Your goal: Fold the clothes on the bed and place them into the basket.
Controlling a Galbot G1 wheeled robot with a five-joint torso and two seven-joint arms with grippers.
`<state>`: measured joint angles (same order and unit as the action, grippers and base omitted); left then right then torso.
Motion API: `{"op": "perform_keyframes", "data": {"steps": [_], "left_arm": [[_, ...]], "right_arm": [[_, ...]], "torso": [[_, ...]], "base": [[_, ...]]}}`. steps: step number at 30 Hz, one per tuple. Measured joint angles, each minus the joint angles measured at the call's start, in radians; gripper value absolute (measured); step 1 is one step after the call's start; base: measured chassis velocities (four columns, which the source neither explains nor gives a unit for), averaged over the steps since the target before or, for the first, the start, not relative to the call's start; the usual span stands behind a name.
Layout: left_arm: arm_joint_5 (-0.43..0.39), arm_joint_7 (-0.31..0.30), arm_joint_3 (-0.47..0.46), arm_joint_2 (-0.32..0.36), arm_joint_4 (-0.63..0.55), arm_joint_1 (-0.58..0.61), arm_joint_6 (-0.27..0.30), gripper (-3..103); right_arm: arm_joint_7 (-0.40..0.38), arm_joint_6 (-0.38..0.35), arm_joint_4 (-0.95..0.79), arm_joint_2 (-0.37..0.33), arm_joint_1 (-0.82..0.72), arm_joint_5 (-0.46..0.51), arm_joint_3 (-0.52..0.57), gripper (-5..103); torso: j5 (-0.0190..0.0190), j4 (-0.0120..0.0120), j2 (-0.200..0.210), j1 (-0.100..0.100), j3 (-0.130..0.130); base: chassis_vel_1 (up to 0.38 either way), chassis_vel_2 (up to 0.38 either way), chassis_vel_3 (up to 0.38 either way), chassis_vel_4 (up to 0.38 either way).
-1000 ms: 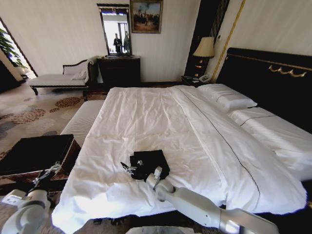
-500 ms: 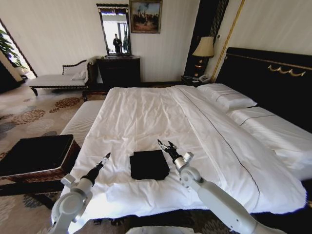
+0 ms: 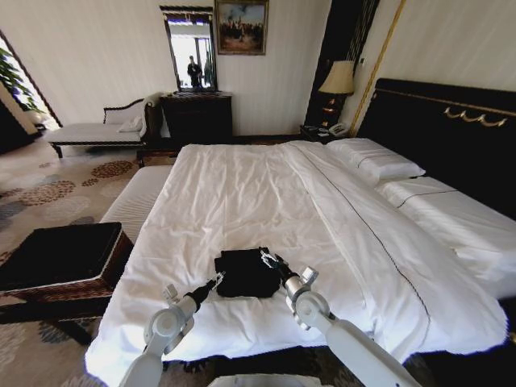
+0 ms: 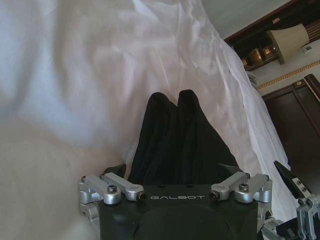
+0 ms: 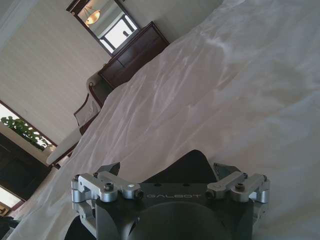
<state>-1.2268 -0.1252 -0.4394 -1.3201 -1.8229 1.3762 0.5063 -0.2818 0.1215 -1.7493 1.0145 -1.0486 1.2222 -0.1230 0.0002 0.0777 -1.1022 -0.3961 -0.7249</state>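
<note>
Holding: nothing; left gripper (image 3: 216, 280) and right gripper (image 3: 267, 258) parted, flanking shirt (image 3: 244, 272).
Shirt: soft, light, floppy folded bundle.
Grip: both side edges, underneath.

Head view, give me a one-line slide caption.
Both claws, left and right, flank the folded black T-shirt on the white bed.
</note>
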Motion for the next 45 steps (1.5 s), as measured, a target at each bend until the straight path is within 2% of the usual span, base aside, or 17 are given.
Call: {"op": "perform_keyframes", "data": {"steps": [5, 8, 11, 12, 14, 17, 20, 25, 26, 28, 31, 33, 37, 39, 41, 42, 45], "left_arm": [[0.014, 0.016, 0.013, -0.025, 0.033, -0.025, -0.012, 103], [0.034, 0.033, 0.019, -0.041, 0.041, -0.031, -0.027, 89], [0.046, 0.040, 0.020, -0.043, 0.044, -0.030, -0.034, 84], [0.051, 0.044, 0.019, -0.043, 0.045, -0.030, -0.038, 74], [0.051, 0.046, 0.017, -0.043, 0.045, -0.029, -0.040, 74], [0.052, 0.046, 0.010, -0.043, 0.045, -0.025, -0.041, 57], [0.053, 0.046, 0.007, -0.045, 0.045, -0.025, -0.040, 52], [0.054, 0.042, 0.002, -0.049, 0.046, -0.025, -0.039, 35], [0.057, 0.042, 0.002, -0.049, 0.046, -0.022, -0.039, 24], [0.060, 0.041, 0.002, -0.049, 0.044, -0.021, -0.039, 24], [0.065, 0.041, 0.003, -0.048, 0.036, -0.017, -0.039, 8], [0.066, 0.041, 0.004, -0.048, 0.034, -0.016, -0.039, 7], [0.075, 0.041, 0.008, -0.055, 0.025, -0.010, -0.042, 7], [0.078, 0.042, 0.009, -0.057, 0.023, -0.008, -0.044, 7], [0.088, 0.045, 0.013, -0.067, 0.020, -0.002, -0.048, 7], [0.088, 0.045, 0.013, -0.067, 0.020, -0.002, -0.048, 7], [0.098, 0.047, 0.016, -0.076, 0.016, 0.003, -0.054, 7]], "right_arm": [[-0.008, 0.002, 0.000, -0.005, -0.004, -0.013, 0.001, 100], [-0.017, 0.004, 0.000, -0.013, -0.006, -0.025, 0.009, 100], [-0.024, 0.004, 0.000, -0.014, -0.006, -0.026, 0.010, 100], [-0.026, 0.004, 0.000, -0.014, -0.006, -0.027, 0.010, 100], [-0.027, 0.004, 0.001, -0.014, -0.007, -0.028, 0.010, 100], [-0.026, -0.005, 0.000, -0.026, -0.013, -0.019, 0.002, 100], [-0.024, -0.012, -0.003, -0.038, -0.016, -0.009, -0.005, 101], [-0.010, -0.031, -0.010, -0.061, -0.028, 0.035, -0.022, 95], [0.000, -0.044, -0.014, -0.065, -0.033, 0.048, -0.022, 96], [0.006, -0.051, -0.015, -0.066, -0.035, 0.054, -0.022, 97], [0.013, -0.058, -0.010, -0.065, -0.036, 0.057, -0.025, 98], [0.014, -0.058, -0.007, -0.064, -0.036, 0.057, -0.026, 101], [0.017, -0.055, 0.002, -0.058, -0.035, 0.056, -0.030, 84], [0.017, -0.053, 0.002, -0.058, -0.035, 0.056, -0.031, 84], [0.016, -0.041, 0.007, -0.058, -0.035, 0.053, -0.031, 73], [0.016, -0.041, 0.007, -0.058, -0.035, 0.053, -0.031, 73], [0.009, -0.034, 0.010, -0.056, -0.037, 0.054, -0.027, 57]], "torso": [[0.0000, 0.0001, 0.000, 0.000, 0.000], [-0.0002, 0.0002, 0.000, 0.000, 0.000], [-0.0002, 0.0002, 0.000, 0.000, 0.000], [-0.0002, 0.0002, 0.000, 0.000, 0.000], [-0.0002, 0.0001, 0.000, 0.000, 0.000], [-0.0002, 0.0001, 0.000, 0.000, 0.000], [-0.0003, 0.0002, 0.000, 0.000, 0.000], [-0.0002, 0.0002, 0.000, 0.000, 0.000], [-0.0003, 0.0002, 0.000, 0.000, 0.000], [-0.0003, 0.0001, 0.000, 0.000, 0.000], [-0.0002, 0.0002, 0.000, 0.000, 0.000], [-0.0003, 0.0002, 0.000, 0.000, 0.000], [-0.0002, 0.0001, 0.000, 0.000, 0.000], [-0.0002, 0.0000, 0.000, 0.000, 0.000], [-0.0002, 0.0000, 0.000, 0.000, 0.000], [-0.0002, 0.0000, 0.000, 0.000, 0.000], [-0.0001, 0.0000, 0.000, 0.000, 0.000]], "base": [[0.000, 0.000, 0.000, 0.000], [0.000, 0.000, 0.000, 0.000], [0.000, 0.000, 0.000, 0.000], [0.000, 0.000, 0.000, 0.000], [0.000, 0.000, 0.000, 0.000], [0.000, 0.000, 0.000, 0.000], [0.000, 0.000, 0.000, 0.000], [0.000, 0.000, 0.000, 0.000], [0.000, 0.000, 0.000, 0.000], [0.000, 0.000, 0.000, 0.000], [0.000, 0.000, 0.000, 0.000], [0.000, 0.000, 0.000, 0.000], [0.000, 0.000, 0.000, 0.000], [0.000, 0.000, 0.000, 0.000], [0.000, 0.000, 0.000, 0.000], [0.000, 0.000, 0.000, 0.000], [0.000, 0.000, 0.000, 0.000]]}}
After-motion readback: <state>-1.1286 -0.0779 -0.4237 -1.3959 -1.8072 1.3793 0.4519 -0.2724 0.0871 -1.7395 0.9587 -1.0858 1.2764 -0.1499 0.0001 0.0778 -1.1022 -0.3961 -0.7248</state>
